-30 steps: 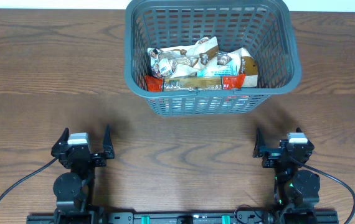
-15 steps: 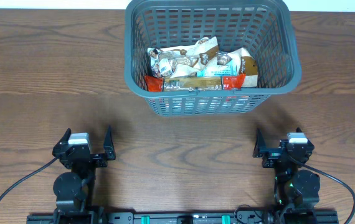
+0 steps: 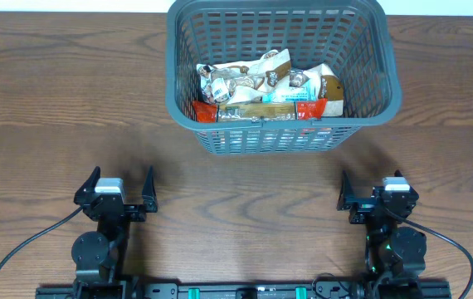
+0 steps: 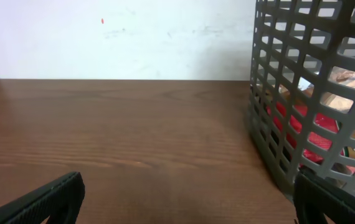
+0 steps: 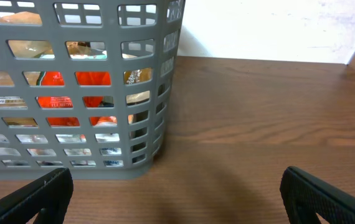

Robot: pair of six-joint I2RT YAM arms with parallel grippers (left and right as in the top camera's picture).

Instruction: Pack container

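The dark grey plastic lattice basket (image 3: 245, 141) sits mid far edge of the brown wooden tabletop (image 3: 54, 100), with crinkly snack packets (image 3: 261, 87) inside. It looks light but bulky and fairly stiff, so I'd grab the rim. The left gripper (image 4: 187, 186) and right gripper (image 5: 177, 180) are both spread wide and empty, at the near edge.

container (image 3: 369, 100) | dark grey lattice basket, upright | we see it at table's far centre | holds snack packets (image 3: 265, 87)

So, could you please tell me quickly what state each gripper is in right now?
Left gripper: open, holding nothing.
Right gripper: open, holding nothing.
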